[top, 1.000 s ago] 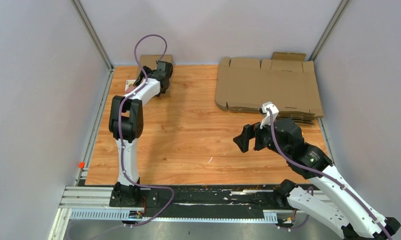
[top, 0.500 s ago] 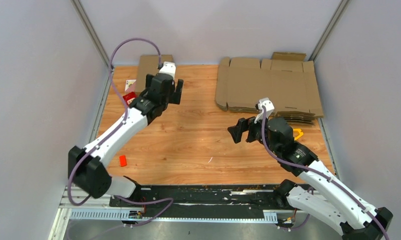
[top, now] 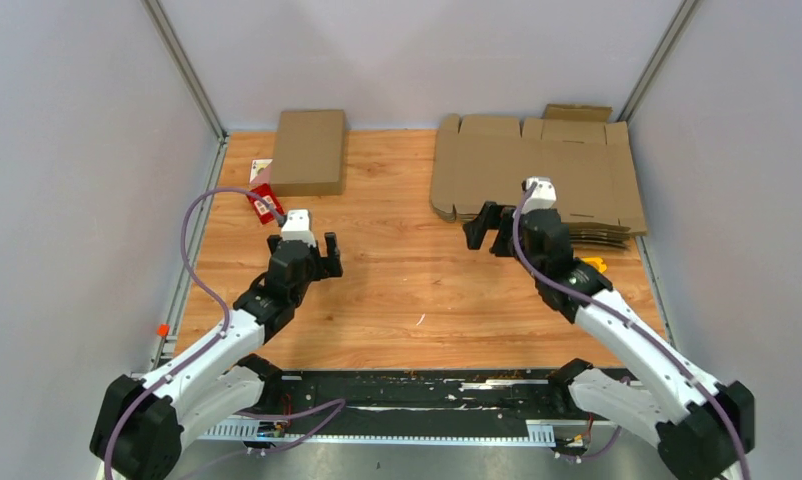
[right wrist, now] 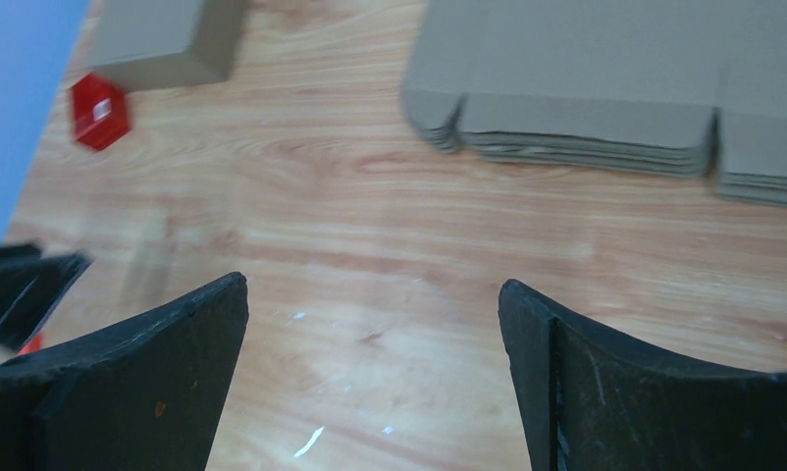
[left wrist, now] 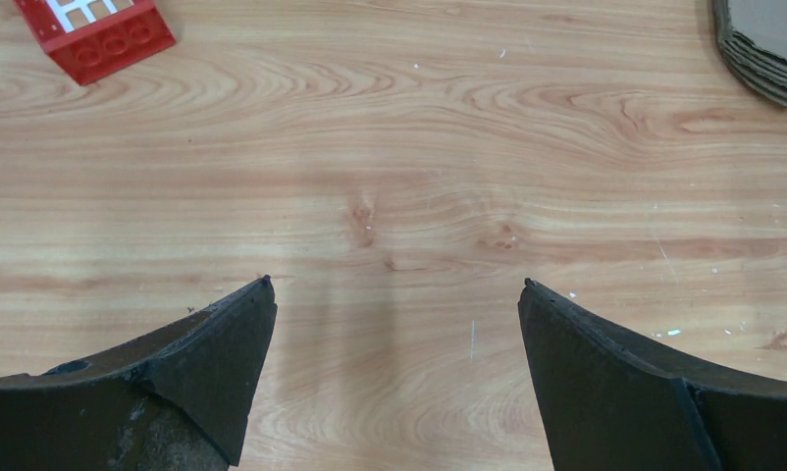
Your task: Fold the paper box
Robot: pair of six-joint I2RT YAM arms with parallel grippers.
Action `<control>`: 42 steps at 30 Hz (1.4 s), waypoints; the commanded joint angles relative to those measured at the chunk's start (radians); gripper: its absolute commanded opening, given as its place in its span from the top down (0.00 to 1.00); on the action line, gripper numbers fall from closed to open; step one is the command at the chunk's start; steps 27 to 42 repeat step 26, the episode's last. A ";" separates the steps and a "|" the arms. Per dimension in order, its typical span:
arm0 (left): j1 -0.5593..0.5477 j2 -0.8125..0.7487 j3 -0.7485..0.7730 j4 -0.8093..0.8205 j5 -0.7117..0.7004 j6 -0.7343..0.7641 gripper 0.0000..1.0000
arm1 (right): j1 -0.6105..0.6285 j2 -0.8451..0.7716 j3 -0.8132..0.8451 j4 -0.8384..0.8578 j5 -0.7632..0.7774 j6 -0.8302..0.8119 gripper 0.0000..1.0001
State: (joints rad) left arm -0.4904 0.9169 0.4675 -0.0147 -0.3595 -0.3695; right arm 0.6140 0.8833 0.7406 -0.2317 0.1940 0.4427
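The paper box (top: 309, 150) is a closed, shallow brown cardboard box lying flat at the far left of the table; it also shows in the right wrist view (right wrist: 159, 39). My left gripper (top: 304, 243) is open and empty over bare wood, well in front of the box; its wrist view shows only tabletop between its fingers (left wrist: 396, 285). My right gripper (top: 484, 228) is open and empty, just in front of the left corner of the pile of flat cardboard sheets (top: 537, 180), with bare wood between its fingers (right wrist: 374, 283).
A small red box (top: 265, 203) lies in front of the paper box, also in the left wrist view (left wrist: 95, 34). The sheet pile shows in the right wrist view (right wrist: 605, 88). A yellow piece (top: 594, 266) lies by the right arm. Grey walls enclose the table.
My left arm has pulled back from the paper box at the far left to the near-left middle, uncovering the box. My right gripper has moved back toward the sheet pile.
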 commanded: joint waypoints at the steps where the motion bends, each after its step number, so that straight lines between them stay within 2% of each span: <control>1: 0.004 -0.056 -0.054 0.168 -0.069 -0.037 0.00 | -0.266 0.144 0.023 0.063 -0.114 0.008 0.00; 3: 0.008 -0.065 -0.083 0.189 -0.077 -0.038 0.00 | -0.430 0.180 -0.044 0.135 -0.261 0.047 0.00; 4: 0.009 -0.068 -0.096 0.200 -0.079 -0.037 0.00 | -0.508 0.196 -0.073 0.150 -0.278 0.066 0.00; 7: 0.010 -0.081 -0.132 0.222 -0.109 -0.043 0.00 | -0.572 0.231 -0.101 0.077 -0.104 0.178 0.00; 10: 0.010 -0.089 -0.167 0.257 -0.125 -0.070 0.00 | -0.574 0.269 -0.114 0.092 -0.120 0.209 0.00; 12: 0.010 -0.101 -0.171 0.260 -0.114 -0.075 0.00 | -0.574 0.294 -0.123 0.120 -0.169 0.146 0.00; 17: 0.010 -0.154 -0.190 0.267 -0.104 -0.084 0.00 | -0.574 0.314 -0.151 0.192 -0.295 0.116 0.00; 26: 0.010 -0.227 -0.215 0.264 -0.114 -0.087 0.00 | -0.574 0.219 -0.215 0.270 -0.312 0.090 0.00; 42: 0.010 -0.227 -0.215 0.264 -0.114 -0.087 0.00 | -0.574 0.219 -0.215 0.270 -0.312 0.090 0.00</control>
